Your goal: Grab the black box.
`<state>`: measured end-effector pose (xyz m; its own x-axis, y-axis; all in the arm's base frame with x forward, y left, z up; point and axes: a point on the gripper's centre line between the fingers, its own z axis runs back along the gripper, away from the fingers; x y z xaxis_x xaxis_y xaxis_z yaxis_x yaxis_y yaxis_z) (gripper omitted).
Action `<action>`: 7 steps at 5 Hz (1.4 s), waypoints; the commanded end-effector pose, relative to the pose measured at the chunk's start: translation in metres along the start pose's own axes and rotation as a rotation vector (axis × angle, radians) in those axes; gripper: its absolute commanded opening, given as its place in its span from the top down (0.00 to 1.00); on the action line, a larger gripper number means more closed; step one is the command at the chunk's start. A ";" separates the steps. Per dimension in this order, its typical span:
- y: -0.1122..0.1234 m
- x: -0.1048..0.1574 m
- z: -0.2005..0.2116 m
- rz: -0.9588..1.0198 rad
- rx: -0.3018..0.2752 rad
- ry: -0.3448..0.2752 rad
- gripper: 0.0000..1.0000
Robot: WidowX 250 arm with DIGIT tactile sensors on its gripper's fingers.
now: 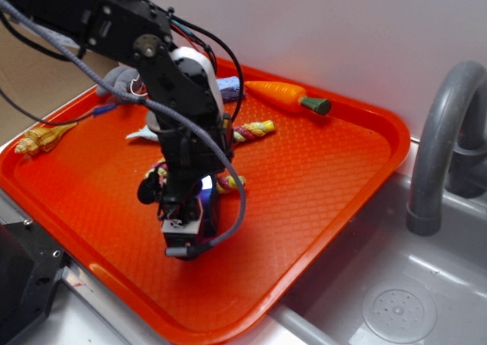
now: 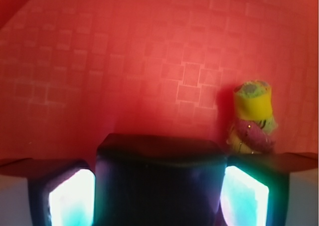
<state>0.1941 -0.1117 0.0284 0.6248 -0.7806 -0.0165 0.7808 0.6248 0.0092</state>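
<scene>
while wedged between both fingers, black box (image 2: 159, 181) sits low on red tray (image 1: 319, 177), gripper (image 1: 186, 234) jaws clamped against its sides, glowing pads (image 2: 244, 198) flanking, striped rope toy (image 2: 251, 118) just beside, toy carrot (image 1: 285, 95) well apart

orange tray (image 1: 335, 162), toy carrot (image 1: 285, 96) (far edge), rope toy (image 1: 255, 130)

- near and right part of the orange tray (image 1: 319, 208): bare, open passage
- rope toy (image 2: 253, 117): just beside the gripper (image 2: 158, 186), on the wrist view's right
- toy carrot (image 1: 285, 95): far edge, well apart
- faucet (image 1: 441, 147): off the tray, right
</scene>
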 end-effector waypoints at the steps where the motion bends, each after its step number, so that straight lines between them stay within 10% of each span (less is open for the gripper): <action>1: -0.032 -0.001 -0.014 -0.020 -0.002 0.016 1.00; 3: -0.036 0.007 0.044 -0.013 -0.019 -0.062 1.00; 5: 0.049 0.032 0.094 0.186 -0.016 -0.126 1.00; 7: 0.071 0.018 0.095 0.278 -0.043 -0.149 1.00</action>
<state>0.2675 -0.0853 0.1093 0.8124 -0.5784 0.0739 0.5828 0.8097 -0.0686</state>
